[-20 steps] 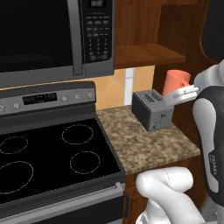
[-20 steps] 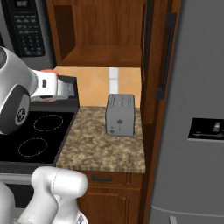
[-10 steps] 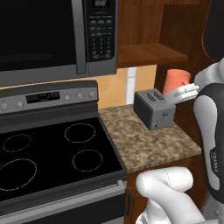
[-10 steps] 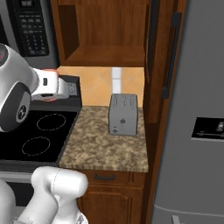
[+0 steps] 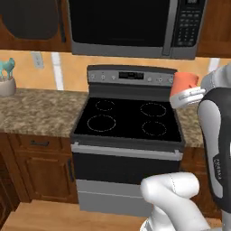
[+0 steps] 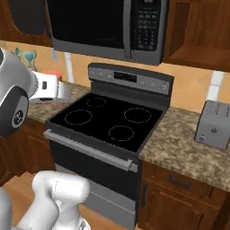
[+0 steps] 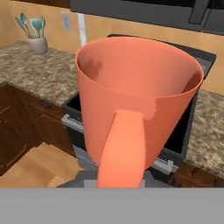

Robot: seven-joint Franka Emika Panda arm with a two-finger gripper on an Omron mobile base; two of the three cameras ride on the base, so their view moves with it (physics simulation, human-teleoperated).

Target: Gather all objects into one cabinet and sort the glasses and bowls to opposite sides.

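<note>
My gripper [image 5: 187,93] is shut on the coral-orange mug [image 5: 184,82] and holds it in the air at the stove's right edge. In the hand view the mug [image 7: 135,100] is seen from close up, its loop handle towards the camera and its inside empty; it hides my fingertips. From the right base view, a sliver of the mug [image 6: 53,75] shows above the gripper [image 6: 56,84]. A reddish-brown wall cabinet door [image 5: 29,20] with a dark panel and black bar handle hangs upper left. An open wooden cabinet bay [image 6: 197,31] is right of the microwave. The cup and bowls are out of view.
A black stove [image 5: 128,119] with its grey control panel stands straight ahead, with a black microwave [image 5: 131,25] above it. Granite counter [image 5: 36,115] runs to both sides. A jar of teal utensils [image 5: 6,81] sits on the left counter, and a grey toaster [image 6: 214,125] on the right one.
The whole picture has shifted: the base has mainly turned left, from the toaster counter towards the stove. The mug stays in the gripper.
</note>
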